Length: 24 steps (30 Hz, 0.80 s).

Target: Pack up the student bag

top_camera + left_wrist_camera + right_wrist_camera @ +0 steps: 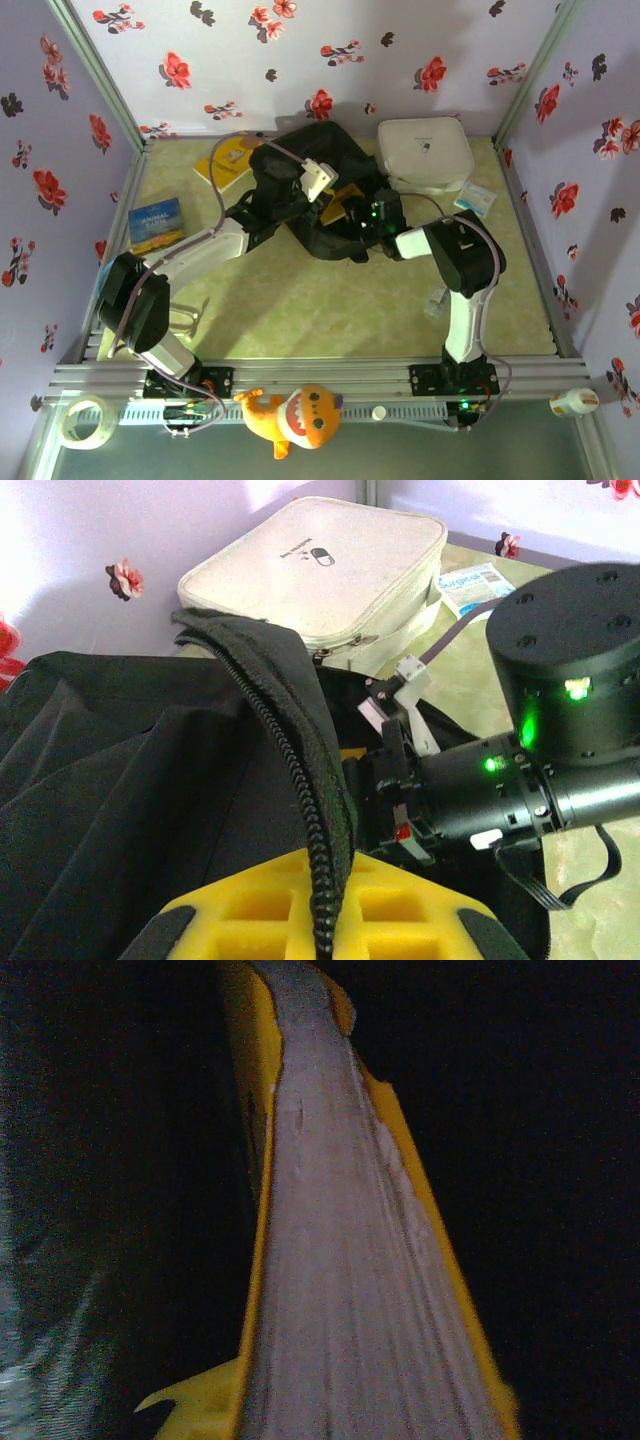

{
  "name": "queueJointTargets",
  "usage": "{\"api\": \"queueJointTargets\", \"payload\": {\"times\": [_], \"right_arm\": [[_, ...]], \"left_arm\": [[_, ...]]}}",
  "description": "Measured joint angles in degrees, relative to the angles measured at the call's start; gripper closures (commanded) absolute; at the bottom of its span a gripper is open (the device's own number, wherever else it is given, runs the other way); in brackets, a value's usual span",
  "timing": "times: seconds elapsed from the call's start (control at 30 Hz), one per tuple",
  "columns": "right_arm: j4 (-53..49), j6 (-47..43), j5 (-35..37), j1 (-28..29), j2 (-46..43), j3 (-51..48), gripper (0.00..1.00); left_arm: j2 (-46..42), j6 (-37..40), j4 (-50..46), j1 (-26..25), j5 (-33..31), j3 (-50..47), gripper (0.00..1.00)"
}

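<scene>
Probably floppy, light: pinching large black fabric backpack by zipper rim with closed left claw, gripping yellow-covered book with right claw.

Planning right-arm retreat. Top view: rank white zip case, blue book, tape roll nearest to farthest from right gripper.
1. White zip case, back right, closest to the right gripper.
2. Blue book, left side.
3. Tape roll, near-left corner.

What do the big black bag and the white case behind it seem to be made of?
The student bag looks like soft, matte woven fabric: it folds and sags, with a coarse black zipper along its edge. The white case, smooth and puffy, seems padded textile or faux leather; unclear which.
</scene>
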Motion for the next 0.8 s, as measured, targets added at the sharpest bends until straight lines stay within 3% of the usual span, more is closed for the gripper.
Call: {"api": "queueJointTargets", "payload": {"times": [0.4, 0.67, 0.8], "right_arm": [[-3.8, -0.1, -14.3, -0.8, -9.6, -2.4, 0.87], [0.1, -0.8, -16.1, -0.8, -13.7, -4.5, 0.86], [-4.3, -5.0, -14.8, -0.9, -13.5, -3.9, 0.85]], "left_arm": [[0.0, -0.2, 1.6, 1.0, 0.9, -0.2, 1.0], [0.0, -0.4, 3.9, 1.1, 2.1, -0.2, 1.0], [-0.1, -0.9, 4.1, 1.3, 2.6, -0.5, 1.0]]}}
